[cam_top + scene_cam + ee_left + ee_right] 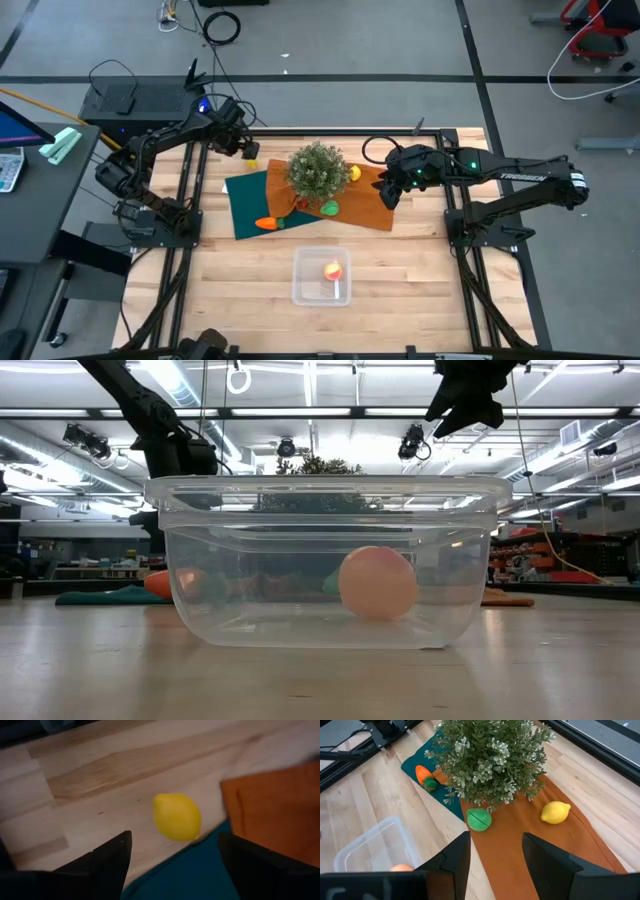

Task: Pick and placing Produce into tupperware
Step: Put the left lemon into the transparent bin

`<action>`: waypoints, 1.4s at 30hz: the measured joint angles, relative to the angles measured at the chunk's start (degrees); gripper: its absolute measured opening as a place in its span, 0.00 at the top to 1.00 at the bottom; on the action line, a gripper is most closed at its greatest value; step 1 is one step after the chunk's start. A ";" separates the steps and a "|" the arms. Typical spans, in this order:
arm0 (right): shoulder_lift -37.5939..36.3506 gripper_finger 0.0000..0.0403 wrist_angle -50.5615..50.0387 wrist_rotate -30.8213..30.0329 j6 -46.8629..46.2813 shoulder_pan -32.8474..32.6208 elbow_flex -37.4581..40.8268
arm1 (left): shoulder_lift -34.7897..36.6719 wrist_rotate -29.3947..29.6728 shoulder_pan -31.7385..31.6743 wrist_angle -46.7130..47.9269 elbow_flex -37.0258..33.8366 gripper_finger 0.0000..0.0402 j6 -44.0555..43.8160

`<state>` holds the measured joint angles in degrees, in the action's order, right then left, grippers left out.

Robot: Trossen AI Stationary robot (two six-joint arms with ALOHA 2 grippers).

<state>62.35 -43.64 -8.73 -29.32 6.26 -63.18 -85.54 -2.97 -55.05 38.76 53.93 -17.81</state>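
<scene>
The clear tupperware [321, 277] stands on the wooden table near its front edge, with a peach-coloured fruit [333, 270] [378, 582] inside it. One yellow lemon [177, 816] lies on bare wood beside the teal cloth's far left corner. My left gripper [172, 855] hovers open above that lemon, a finger on either side, not touching. A second lemon [555, 812] and a green piece [479, 819] lie on the orange cloth. The carrot [424, 776] lies on the teal cloth. My right gripper [496, 855] hangs open and holds nothing, high over the orange cloth's right part.
A bushy green plant [318, 170] stands mid-table between the two grippers, above the cloths. The teal cloth [250, 205] and orange cloth [370, 205] overlap beneath it. Bare wood lies around the tupperware. Black frame rails [190, 200] run along the table's left and right sides.
</scene>
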 joint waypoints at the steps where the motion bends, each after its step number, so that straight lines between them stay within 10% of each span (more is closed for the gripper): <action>1: 0.02 0.64 0.00 0.00 0.00 0.00 0.00 | 0.00 -0.41 0.10 -0.44 0.00 0.23 -1.82; 23: 0.02 0.64 0.00 1.85 2.12 -0.02 0.00 | -16.15 1.10 6.65 -17.16 0.24 0.13 -20.78; 33: 0.02 0.64 0.00 1.86 2.63 0.00 0.00 | -17.05 2.53 7.89 -17.60 0.73 0.49 -16.37; 42: 0.02 0.64 0.00 1.88 2.60 0.00 0.00 | -17.36 0.97 7.98 -18.26 2.25 0.49 -12.48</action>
<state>62.37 -43.64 -6.85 -26.72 6.26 -63.18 -102.90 -1.99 -47.07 20.50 56.19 -30.29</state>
